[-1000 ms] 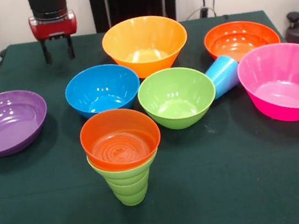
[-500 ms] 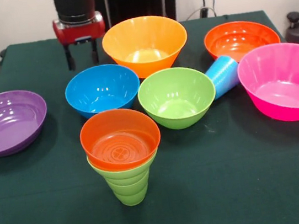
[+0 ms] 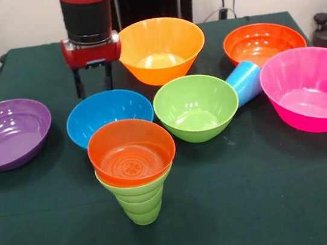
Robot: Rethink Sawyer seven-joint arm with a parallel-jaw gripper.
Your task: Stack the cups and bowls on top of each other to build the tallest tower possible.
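Bowls and cups spread over green table [image 3: 272,204], purple and pink bowls reaching its side edges. Small orange bowl [image 3: 131,151] seated upright on green cup [image 3: 140,202], nearest the front. Just behind, blue bowl [image 3: 109,115], partly hidden by that stack, its far rim right at the gripper's fingers. Green bowl [image 3: 195,107] beside blue bowl, rims close but apart. Yellow-orange bowl [image 3: 159,47] farther back, its left rim crowding the gripper's red body. Blue cup [image 3: 245,82] lying tilted, base hidden behind green bowl, mouth toward far orange bowl [image 3: 263,41]; cannot tell whether touching either. Pink bowl [image 3: 311,89] at right, running off the picture's edge, overlapping the far orange bowl's front rim. Purple bowl [image 3: 8,132] at left, cut by the left edge, slightly apart from the rest.

Gripper [image 3: 93,80] hanging vertical at blue bowl's far rim, two black fingers [image 3: 78,84] spread apart, holding nothing; cannot tell whether one tip sits inside the rim.

Open cloth: broad bare strip across the front on both sides of the stack, a narrow gap between purple and blue bowls, and the far left corner. Middle cluster tight, little room between rims.
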